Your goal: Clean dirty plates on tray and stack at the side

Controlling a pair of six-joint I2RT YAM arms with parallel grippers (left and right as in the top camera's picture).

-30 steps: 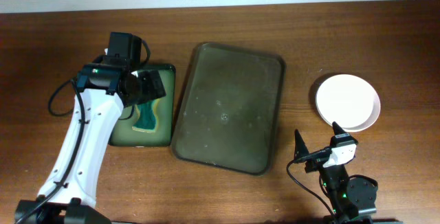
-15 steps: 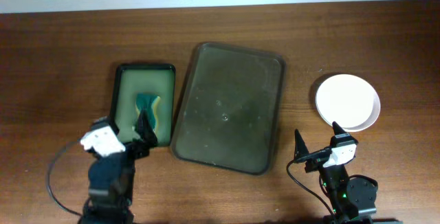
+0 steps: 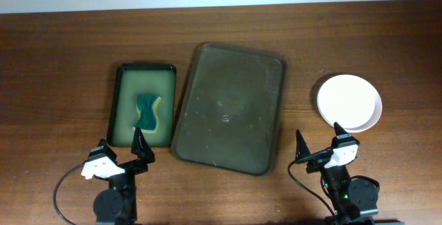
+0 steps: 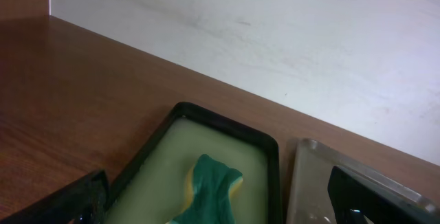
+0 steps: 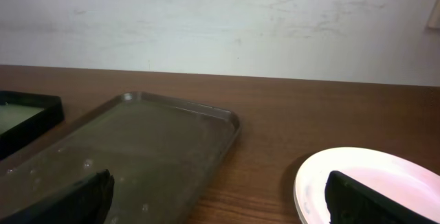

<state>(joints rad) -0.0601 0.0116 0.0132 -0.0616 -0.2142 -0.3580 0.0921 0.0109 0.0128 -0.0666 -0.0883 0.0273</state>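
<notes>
The grey tray [image 3: 228,108] lies in the middle of the table with no plates on it; it also shows in the right wrist view [image 5: 124,155]. A stack of white plates [image 3: 349,101] sits on the table to its right, also in the right wrist view [image 5: 364,183]. A green and yellow sponge [image 3: 147,110] lies in a small black-rimmed dish [image 3: 117,108], also in the left wrist view [image 4: 210,196]. My left gripper [image 3: 119,152] is open and empty near the front edge, below the dish. My right gripper [image 3: 319,142] is open and empty near the front edge, below the plates.
A pale wall [image 5: 220,25] runs along the table's far edge. Bare wooden table [image 3: 55,80] lies left of the dish and behind the tray.
My left arm has pulled back from over the sponge dish to the front edge of the table, leaving the sponge in the dish. The right arm has not moved.
</notes>
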